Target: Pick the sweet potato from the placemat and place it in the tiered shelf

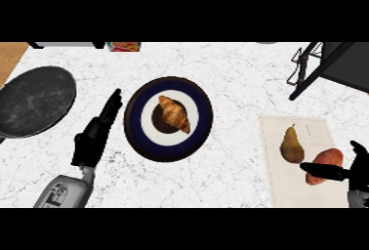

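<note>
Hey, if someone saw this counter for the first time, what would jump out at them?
The dark-rimmed plate holding a croissant sits mid-counter. At right, the right hand is at the sweet potato, which lies beside a pear on the placemat.

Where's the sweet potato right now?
Head view, right side: the sweet potato lies on the placemat, just right of the pear, the right hand partly over it.
</note>
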You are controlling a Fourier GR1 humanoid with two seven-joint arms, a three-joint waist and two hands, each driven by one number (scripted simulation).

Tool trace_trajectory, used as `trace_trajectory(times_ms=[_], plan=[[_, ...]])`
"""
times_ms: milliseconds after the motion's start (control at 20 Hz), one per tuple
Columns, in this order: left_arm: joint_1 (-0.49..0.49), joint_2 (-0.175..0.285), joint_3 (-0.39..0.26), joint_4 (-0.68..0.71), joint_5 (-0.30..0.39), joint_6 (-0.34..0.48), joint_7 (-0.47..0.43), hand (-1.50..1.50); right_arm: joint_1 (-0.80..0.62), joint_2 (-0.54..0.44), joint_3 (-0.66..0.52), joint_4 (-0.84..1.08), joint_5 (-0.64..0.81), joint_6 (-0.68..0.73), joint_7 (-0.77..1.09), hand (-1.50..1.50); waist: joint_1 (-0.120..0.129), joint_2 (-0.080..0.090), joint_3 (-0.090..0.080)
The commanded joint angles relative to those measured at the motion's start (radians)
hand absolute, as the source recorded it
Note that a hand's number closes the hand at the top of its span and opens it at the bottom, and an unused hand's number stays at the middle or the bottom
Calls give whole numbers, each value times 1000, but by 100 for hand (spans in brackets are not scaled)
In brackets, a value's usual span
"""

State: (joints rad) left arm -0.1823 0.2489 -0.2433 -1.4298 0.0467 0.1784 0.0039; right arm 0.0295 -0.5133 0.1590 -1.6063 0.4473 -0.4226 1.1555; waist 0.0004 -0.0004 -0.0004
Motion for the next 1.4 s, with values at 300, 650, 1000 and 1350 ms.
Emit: trace_trajectory(times_ms=[300, 650, 1000, 1350], plan=[[48, -20, 38, -17, -14, -43, -11, 0, 23, 49, 59, -33, 133, 97, 110, 150, -1, -1, 0], [-9, -15, 84, -19, -36, -79, 44, 0, -75, 117, 50, -18, 231, 149, 89, 150, 2, 0, 0], [-26, -39, 64, 40, -37, -80, -25, 0, -494, 270, 273, 157, 310, 267, -5, 150, 54, 11, -2], [30, -62, 59, 2, -57, -54, -22, 0, -525, 420, 213, 90, 449, 10, -73, 150, 5, -2, 0]])
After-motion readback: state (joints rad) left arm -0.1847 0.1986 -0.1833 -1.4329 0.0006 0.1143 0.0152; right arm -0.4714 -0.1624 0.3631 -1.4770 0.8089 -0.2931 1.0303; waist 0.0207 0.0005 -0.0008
